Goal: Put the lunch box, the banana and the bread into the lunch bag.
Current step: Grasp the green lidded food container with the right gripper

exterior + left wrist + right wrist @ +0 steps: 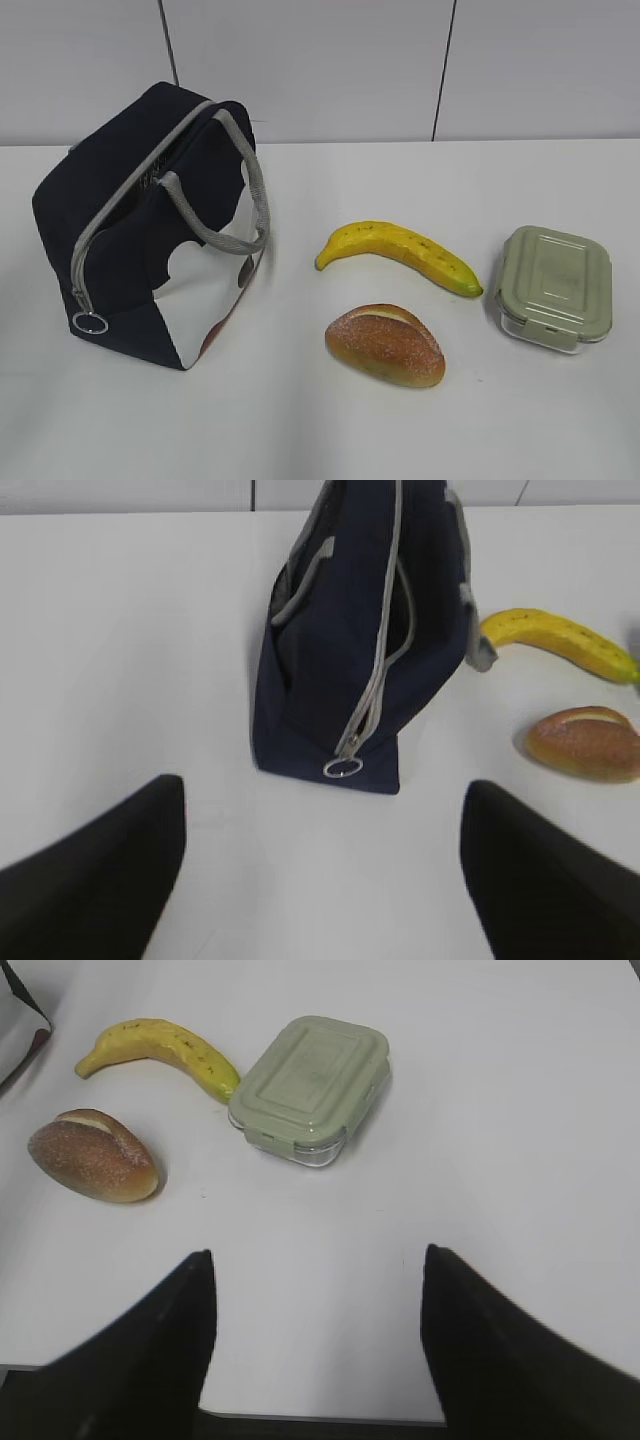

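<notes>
Lunch bag (130, 230) stands at the left of the white worktop (450, 180), zipper open, ring pull (90, 323) at its near end. Banana (400, 252), bread (385, 345) and lunch box (553, 287) lie apart to its right. Left gripper (322, 865) and right gripper (315, 1330) hover with jaws wide, holding nothing.

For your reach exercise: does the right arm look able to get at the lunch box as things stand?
Probably yes: the lunch box lies ahead of the open right gripper, with only bare table between.
</notes>
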You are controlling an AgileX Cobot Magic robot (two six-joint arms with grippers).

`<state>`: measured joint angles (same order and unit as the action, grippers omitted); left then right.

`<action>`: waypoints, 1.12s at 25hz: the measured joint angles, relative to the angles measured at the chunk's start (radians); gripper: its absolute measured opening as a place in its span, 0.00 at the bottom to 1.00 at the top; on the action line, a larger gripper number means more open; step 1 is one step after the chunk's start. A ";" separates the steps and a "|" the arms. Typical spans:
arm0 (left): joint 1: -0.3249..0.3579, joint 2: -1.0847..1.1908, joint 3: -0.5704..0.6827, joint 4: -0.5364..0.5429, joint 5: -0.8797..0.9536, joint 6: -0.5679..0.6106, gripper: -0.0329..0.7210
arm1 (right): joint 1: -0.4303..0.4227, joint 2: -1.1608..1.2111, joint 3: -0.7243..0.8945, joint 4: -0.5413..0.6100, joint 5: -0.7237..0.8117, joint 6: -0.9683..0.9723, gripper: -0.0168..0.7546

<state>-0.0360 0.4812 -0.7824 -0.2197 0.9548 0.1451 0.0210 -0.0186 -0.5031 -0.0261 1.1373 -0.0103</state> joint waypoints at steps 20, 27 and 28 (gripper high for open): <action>-0.099 0.961 -0.703 -0.055 0.187 0.165 0.66 | 0.000 0.000 0.000 0.000 0.000 0.000 0.64; -0.100 1.193 -0.894 -0.057 0.256 0.188 0.61 | 0.000 0.000 0.000 0.000 0.000 0.000 0.64; -0.100 1.220 -0.916 -0.058 0.263 0.190 0.60 | 0.000 0.000 0.000 0.000 0.000 0.000 0.64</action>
<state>-0.1356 1.7010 -1.6985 -0.2777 1.2182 0.3351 0.0210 -0.0186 -0.5031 -0.0261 1.1373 -0.0103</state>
